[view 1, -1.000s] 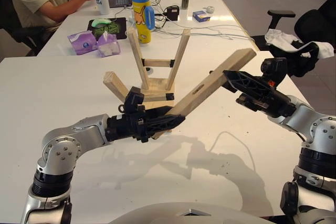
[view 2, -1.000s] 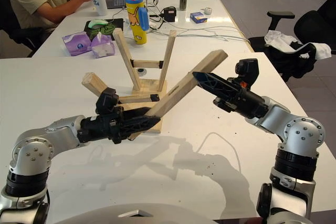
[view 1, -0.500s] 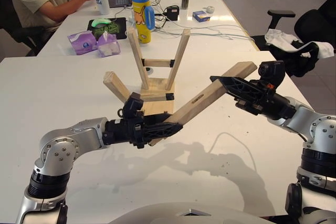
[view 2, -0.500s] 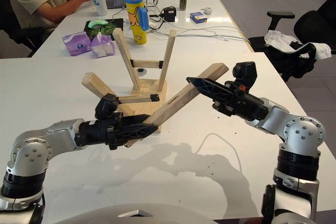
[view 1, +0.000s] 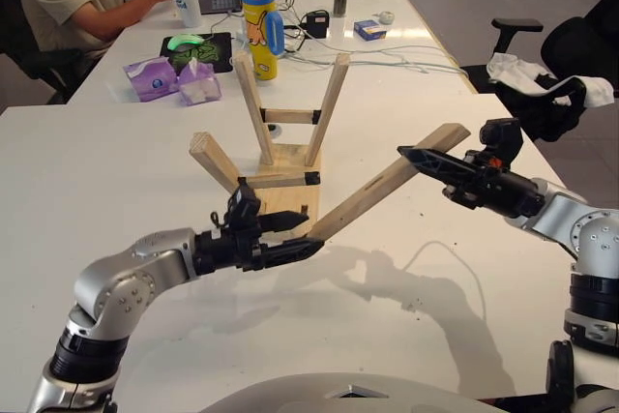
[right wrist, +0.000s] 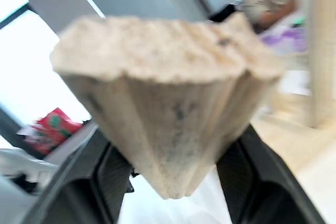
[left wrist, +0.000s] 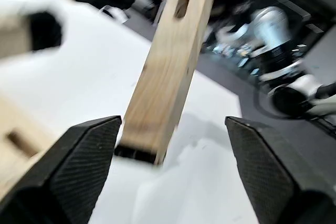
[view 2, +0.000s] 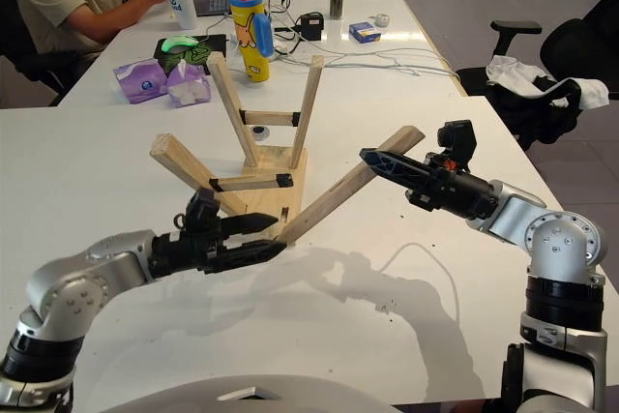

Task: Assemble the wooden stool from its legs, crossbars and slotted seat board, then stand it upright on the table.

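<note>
- The white table (view 1: pixel 116 171) carried the part-built stool (view 1: pixel 290 116), inverted: its seat board (view 1: pixel 279 202) lay flat, 2 legs stood upright and 1 leaned outward.
- The 4th leg (view 1: pixel 382 189) was slanted, its lower end in the air by the board's near corner. A sound seating would probably be got by raising it upright over its slot before it was pressed home.
- Its upper end was clamped by the right gripper (view 1: pixel 416 155).
- The left gripper (view 1: pixel 311 234) was spread wide, with the leg's lower end between its fingers, untouched.
</note>
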{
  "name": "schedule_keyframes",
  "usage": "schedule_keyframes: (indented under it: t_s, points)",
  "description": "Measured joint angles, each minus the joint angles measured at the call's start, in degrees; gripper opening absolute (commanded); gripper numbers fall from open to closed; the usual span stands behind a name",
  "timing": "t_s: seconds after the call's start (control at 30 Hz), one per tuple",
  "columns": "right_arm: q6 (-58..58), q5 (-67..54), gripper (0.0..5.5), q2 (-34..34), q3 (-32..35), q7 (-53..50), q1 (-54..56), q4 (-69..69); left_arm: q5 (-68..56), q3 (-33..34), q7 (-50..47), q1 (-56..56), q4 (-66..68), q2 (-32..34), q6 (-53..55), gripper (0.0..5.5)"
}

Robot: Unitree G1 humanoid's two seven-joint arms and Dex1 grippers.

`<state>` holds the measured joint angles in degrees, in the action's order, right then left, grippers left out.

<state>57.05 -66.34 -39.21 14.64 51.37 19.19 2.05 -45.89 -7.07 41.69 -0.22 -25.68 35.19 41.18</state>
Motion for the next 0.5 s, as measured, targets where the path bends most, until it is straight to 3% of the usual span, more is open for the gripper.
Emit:
schedule_keyframes:
  t_s: [0.17,0.5]
  points:
    - [-8.65,9.61,2.12,0.24,-3.04,5.22,7.24,-6.56,14.99,-3.8,-1.04,1.12,7.14,-1.41,-12.25,3.64]
    - [-19.1,23.92,2.12,6.41,-12.79,14.6,15.91,-20.62,27.51,-9.34,-0.39,-1.02,14.83,-3.72,-19.35,3.64]
